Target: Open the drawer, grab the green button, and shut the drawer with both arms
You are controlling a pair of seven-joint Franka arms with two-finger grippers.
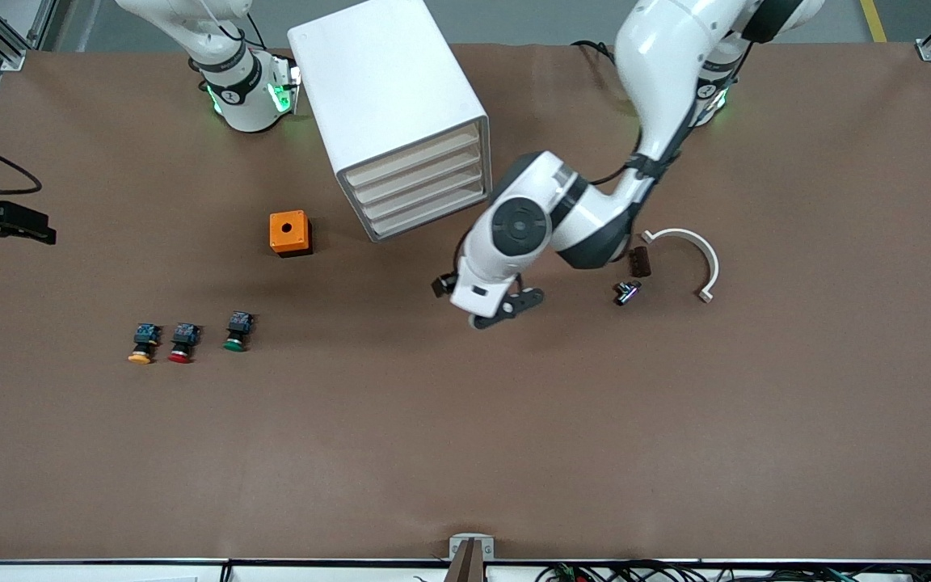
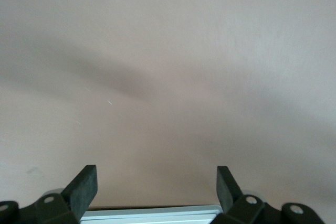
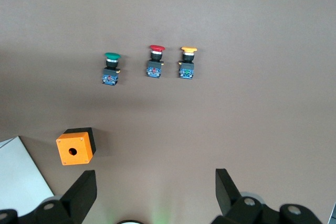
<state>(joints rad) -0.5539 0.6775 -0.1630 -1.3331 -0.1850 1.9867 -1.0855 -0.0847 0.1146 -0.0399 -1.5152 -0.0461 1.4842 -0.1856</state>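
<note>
no readable writing; left pincer (image 1: 506, 305) spread over bare table (image 1: 465, 453), right pincer (image 3: 155, 192) spread above bare table.

Left arm (image 1: 659, 105) reaching out from its base, elbow bent, wrist turned down over the table, left gripper (image 1: 506, 311) hanging low with fingers (image 2: 84, 187) spread wide and empty. Right gripper (image 3: 155, 195) held high, fingers parted, nothing between them.

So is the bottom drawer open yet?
No, shut. The drawer sits flush with the three above it in the cabinet, nothing pulled out.
</note>
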